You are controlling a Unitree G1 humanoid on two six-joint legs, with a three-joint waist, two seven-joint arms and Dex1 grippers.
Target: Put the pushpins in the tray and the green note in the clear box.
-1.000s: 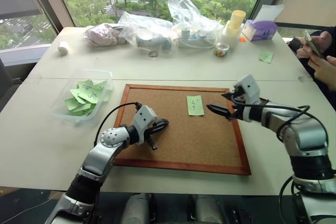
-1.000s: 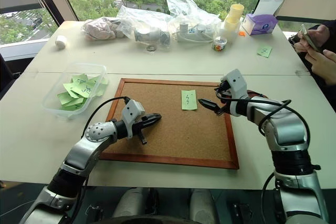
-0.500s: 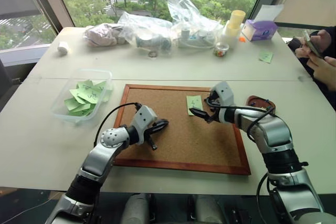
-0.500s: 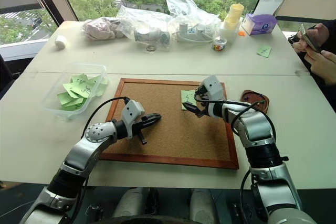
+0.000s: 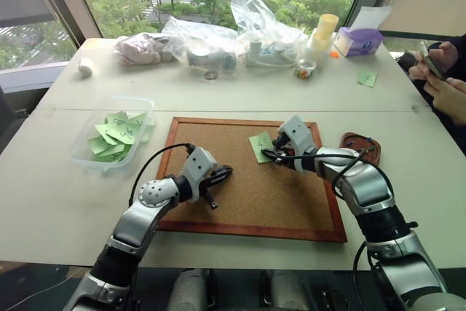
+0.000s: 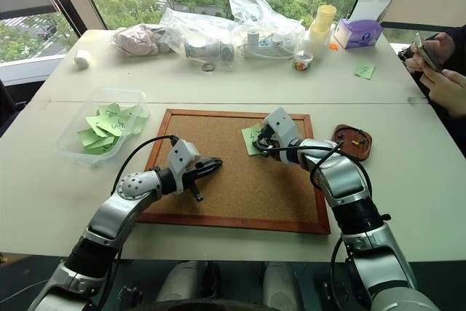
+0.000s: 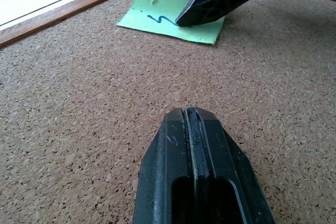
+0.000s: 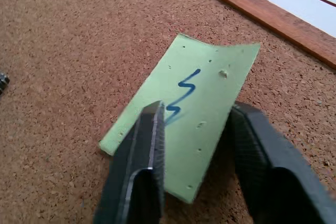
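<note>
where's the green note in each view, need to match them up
Left eye view: green note near the corkboard's far edge, at the right claw.
Right eye view: same spot.
Left wrist view: ahead of the shut left claw, note under a black fingertip.
Right wrist view: note between the fingers.
Shared landmark: its blue squiggle.

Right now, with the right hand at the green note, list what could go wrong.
1. The right hand straddles the green note, one finger on top and one under its lifted edge; a shallow pinch could crease the paper or let it slip.
2. Its fingertips sit close to the corkboard, so closing may scrape cork instead of paper.
3. The clear box lies across the board beyond the shut left hand; carrying the note over could brush that arm.
</note>
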